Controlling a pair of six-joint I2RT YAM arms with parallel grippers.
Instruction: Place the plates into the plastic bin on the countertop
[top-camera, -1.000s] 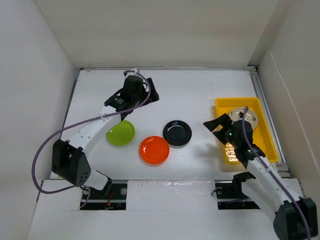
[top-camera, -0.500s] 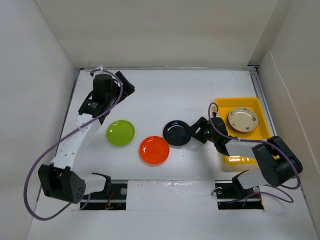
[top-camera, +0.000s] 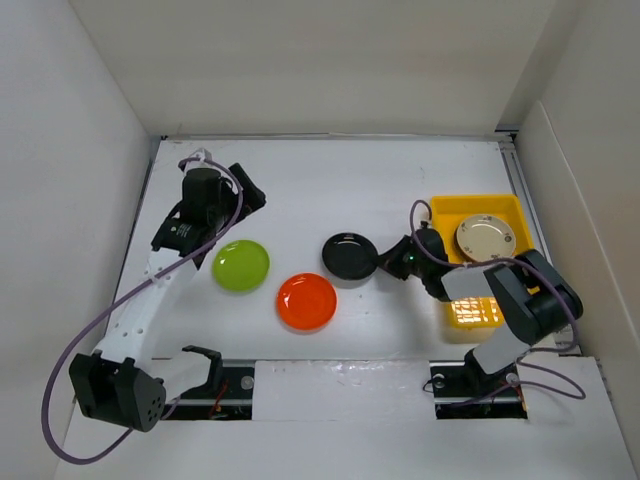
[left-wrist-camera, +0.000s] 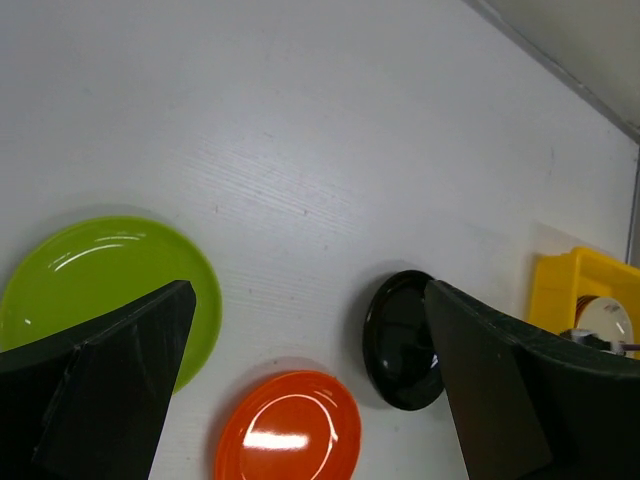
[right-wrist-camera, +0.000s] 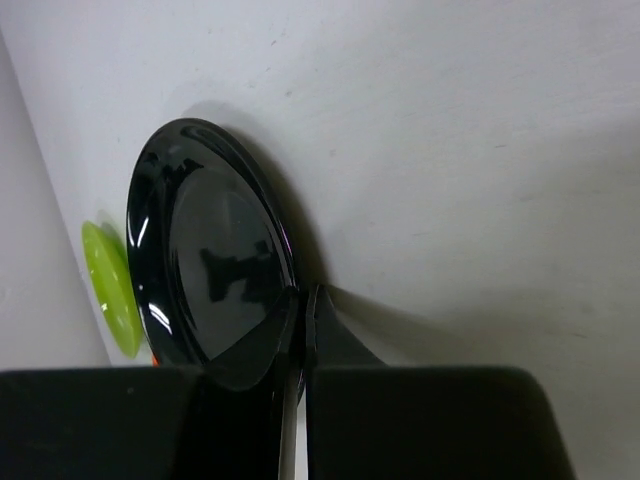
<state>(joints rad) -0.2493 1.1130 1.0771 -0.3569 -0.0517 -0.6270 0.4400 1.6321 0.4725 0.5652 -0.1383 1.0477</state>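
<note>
The right arm's wrist covered part of the plastic bin (top-camera: 500, 205), leaving only a cream plate (top-camera: 486, 238) visible inside; what else lay under the arm could not be told. The right gripper (right-wrist-camera: 303, 312) was pinched tight on the rim of the black plate (top-camera: 348, 255), tilted just left of the bin. The left gripper (left-wrist-camera: 308, 300) hung spread wide and empty near the lime green plate (top-camera: 241, 265); the orange plate (top-camera: 307, 301) lay flat beside it. White walls (top-camera: 90, 150) enclosed the white countertop (top-camera: 380, 180).

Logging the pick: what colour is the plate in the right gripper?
Glossy black plate; right wrist view.
</note>
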